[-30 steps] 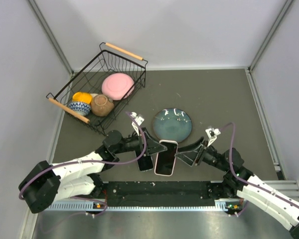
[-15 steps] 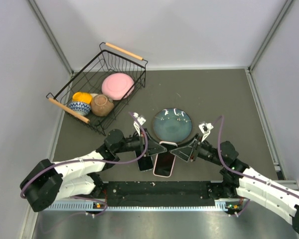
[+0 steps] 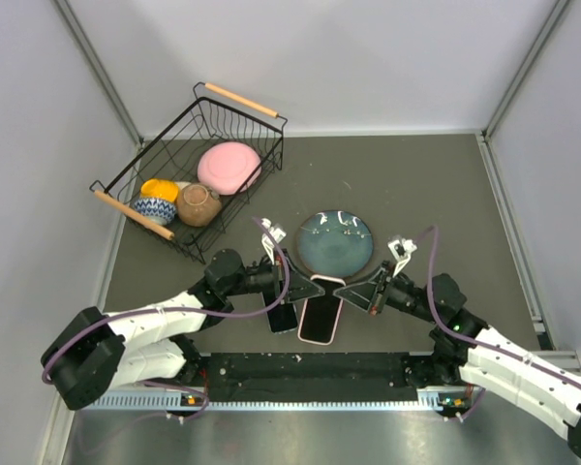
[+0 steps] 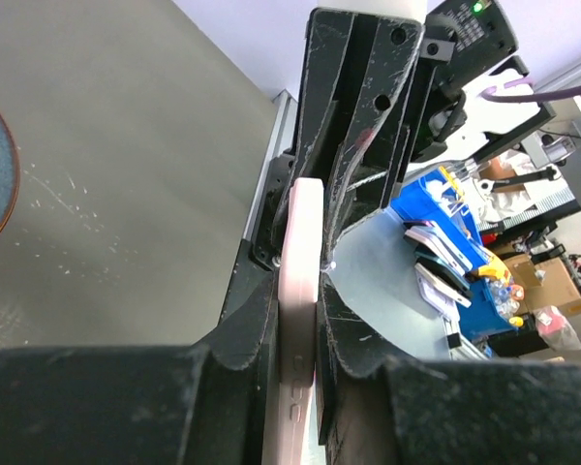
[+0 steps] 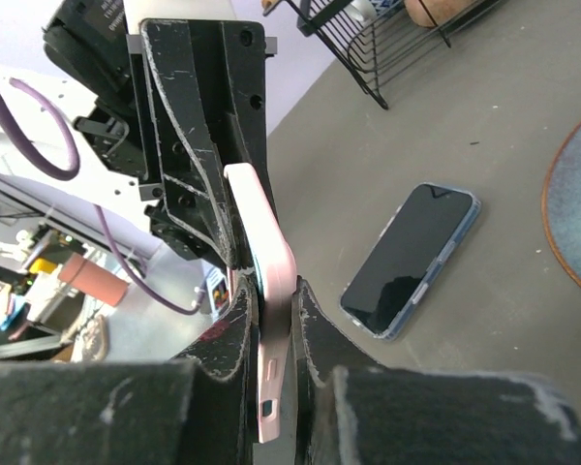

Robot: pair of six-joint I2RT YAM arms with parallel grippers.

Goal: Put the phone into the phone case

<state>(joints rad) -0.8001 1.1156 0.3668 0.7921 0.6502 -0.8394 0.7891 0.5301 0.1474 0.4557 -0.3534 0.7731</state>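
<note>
A pink phone case (image 3: 320, 310) hangs well above the table between both arms, dark inner side up. My left gripper (image 3: 302, 287) is shut on its left edge, and the left wrist view shows the pink rim (image 4: 300, 252) pinched edge-on between the fingers. At the opposite edge my right gripper (image 3: 343, 294) is shut too, clamping the rim (image 5: 271, 281). The phone (image 3: 282, 317) lies flat on the table, screen up, just left of the case and under the left gripper. It also shows in the right wrist view as a dark slab (image 5: 412, 260).
A blue-green plate (image 3: 335, 242) lies just behind the case. A black wire basket (image 3: 240, 99) at the back left holds a pink plate (image 3: 229, 167), a brown pot and two small bowls. The arms' base rail (image 3: 310, 373) runs along the near edge.
My right gripper moved left to the case and shut on its right edge. The left gripper kept its hold, and the case shifted slightly.
</note>
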